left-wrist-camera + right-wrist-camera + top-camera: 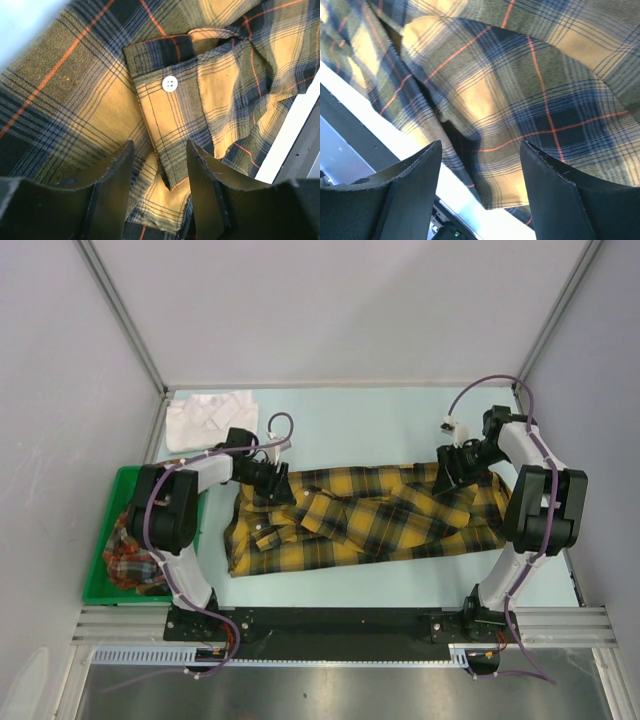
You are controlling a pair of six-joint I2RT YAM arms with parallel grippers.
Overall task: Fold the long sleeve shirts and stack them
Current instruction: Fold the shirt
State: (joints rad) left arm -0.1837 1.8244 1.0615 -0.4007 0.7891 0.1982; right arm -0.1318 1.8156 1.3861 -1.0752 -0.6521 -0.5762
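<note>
While the soft yellow-and-black plaid button-up shirt (365,525) lay under the spread jaws of the left gripper (159,150) and right gripper (480,150), folding looked under way; next, each must pinch cloth.

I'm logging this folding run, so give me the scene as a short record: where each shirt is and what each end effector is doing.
yellow plaid shirt: spread rumpled across the middle of the table
white shirt: folded at far-left corner
red plaid shirt: bunched in green bin
left end effector: open, over yellow shirt's left end
right end effector: open, over its right end
stack: started with white shirt
</note>
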